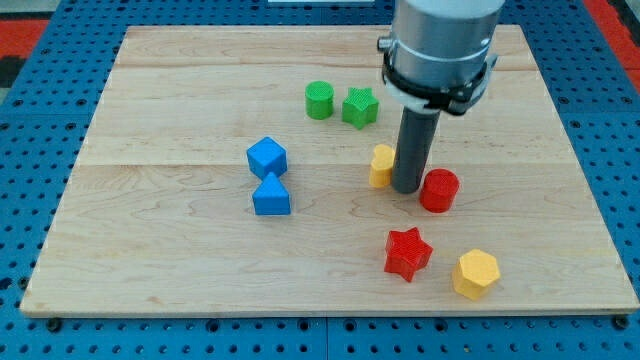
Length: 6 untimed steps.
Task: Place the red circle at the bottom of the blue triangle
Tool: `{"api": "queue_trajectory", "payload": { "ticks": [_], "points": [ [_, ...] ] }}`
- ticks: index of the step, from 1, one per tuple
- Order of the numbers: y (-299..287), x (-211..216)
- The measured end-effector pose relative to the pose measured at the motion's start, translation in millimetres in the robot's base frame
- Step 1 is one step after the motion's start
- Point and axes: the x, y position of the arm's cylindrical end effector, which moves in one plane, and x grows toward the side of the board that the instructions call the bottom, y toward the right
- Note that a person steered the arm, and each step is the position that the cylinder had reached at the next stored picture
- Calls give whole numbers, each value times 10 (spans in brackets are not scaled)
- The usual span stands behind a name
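Tool: a straight dark rod hanging from the grey arm; it has no jaws, so it neither grips nor releases anything. My tip (407, 189) rests on the table (160, 260), right of the board's middle.
Red circle: the red circle (439, 190) sits just beside the tip, on the view's right of it, touching or nearly touching the rod.
Yellow block by the rod: a yellow block (381, 165), shape partly hidden, stands just to the view's left of the tip, close against the rod.
Blue triangle: the blue triangle (271, 196) lies well to the view's left of the tip, at about the same height in the view.
Blue cube: the blue cube (267, 157) is just above the triangle, almost touching it, also far left of the tip.
Green circle: the green circle (319, 100) is up and to the left of the tip.
Green star: the green star (360, 107) stands beside the green circle, above the tip and slightly left.
Red star: the red star (408, 253) lies straight below the tip, near the view's bottom.
Yellow hexagon: the yellow hexagon (475, 273) sits below and right of the tip, next to the red star.
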Motion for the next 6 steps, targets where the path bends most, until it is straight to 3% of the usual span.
{"api": "queue_trajectory", "payload": {
  "ticks": [2,3,4,6],
  "points": [
    [1000,71],
    [321,325],
    [12,249],
    [-554,607]
  ]
}}
